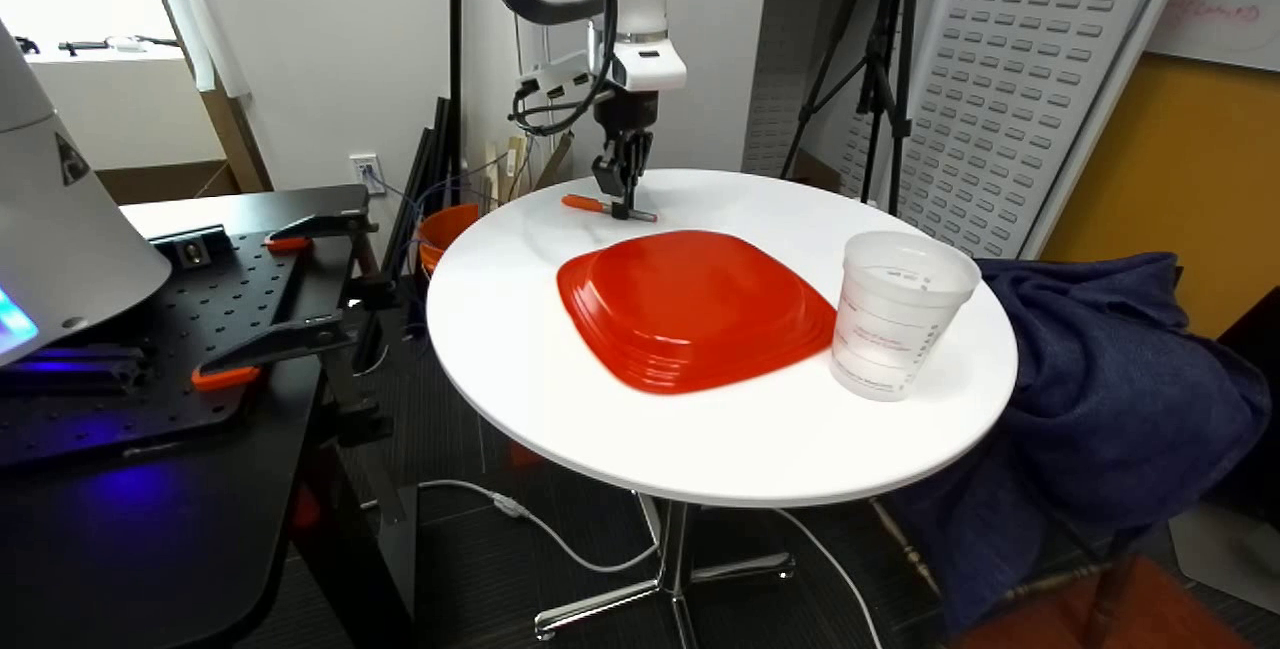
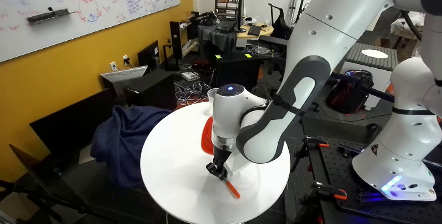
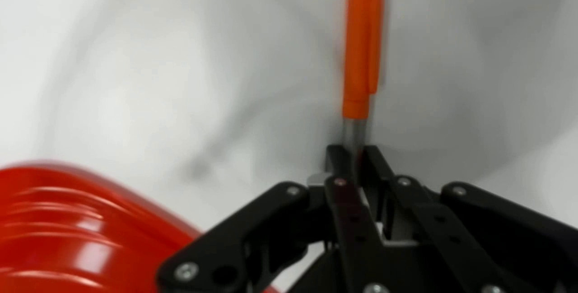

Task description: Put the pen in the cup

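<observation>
Orange-capped pen (image 3: 356, 76): in the gripper (image 3: 356, 162), which points down, fingers drawn together on the gray barrel just below the cap. Pen lies level, long axis crosswise to the fingers. Cap juts out one side; in an exterior view a short gray tail (image 1: 644, 216) shows past the other. Cap end points away from the cup (image 1: 890, 324), tail roughly toward it. Pen at or very near the table (image 1: 515, 329); whether lifted clear, cannot tell.

Next outward: red rounded-square plate (image 1: 690, 304), apparently bottom up, between gripper and cup. Furthest: the cup itself, translucent plastic with printed marks, mouth up, well apart from the gripper, near the table's edge.

My reading: grasp made, carry to come, over the plate. A level pen could bridge the cup's mouth; wants tipping steep first.
</observation>
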Robot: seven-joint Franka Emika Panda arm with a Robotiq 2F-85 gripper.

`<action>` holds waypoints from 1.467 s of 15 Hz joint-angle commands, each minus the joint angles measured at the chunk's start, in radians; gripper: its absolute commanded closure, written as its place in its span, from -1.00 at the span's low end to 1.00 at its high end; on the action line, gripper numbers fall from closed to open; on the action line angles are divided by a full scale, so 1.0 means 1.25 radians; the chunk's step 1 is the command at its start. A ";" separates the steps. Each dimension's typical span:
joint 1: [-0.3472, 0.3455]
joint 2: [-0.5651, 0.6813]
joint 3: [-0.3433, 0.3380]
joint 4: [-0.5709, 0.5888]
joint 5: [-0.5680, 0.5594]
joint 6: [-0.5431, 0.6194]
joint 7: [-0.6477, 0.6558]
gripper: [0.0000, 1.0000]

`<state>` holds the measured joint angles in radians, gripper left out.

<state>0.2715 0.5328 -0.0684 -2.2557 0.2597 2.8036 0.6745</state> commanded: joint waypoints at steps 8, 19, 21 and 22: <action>0.076 -0.069 -0.059 -0.033 -0.088 0.007 0.066 0.94; 0.234 -0.259 -0.245 -0.087 -0.613 -0.023 0.487 0.94; 0.268 -0.291 -0.288 -0.089 -0.696 -0.033 0.552 0.94; 0.269 -0.308 -0.294 -0.090 -0.745 -0.038 0.591 0.94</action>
<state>0.5545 0.2364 -0.3750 -2.3368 -0.5511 2.8001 1.3075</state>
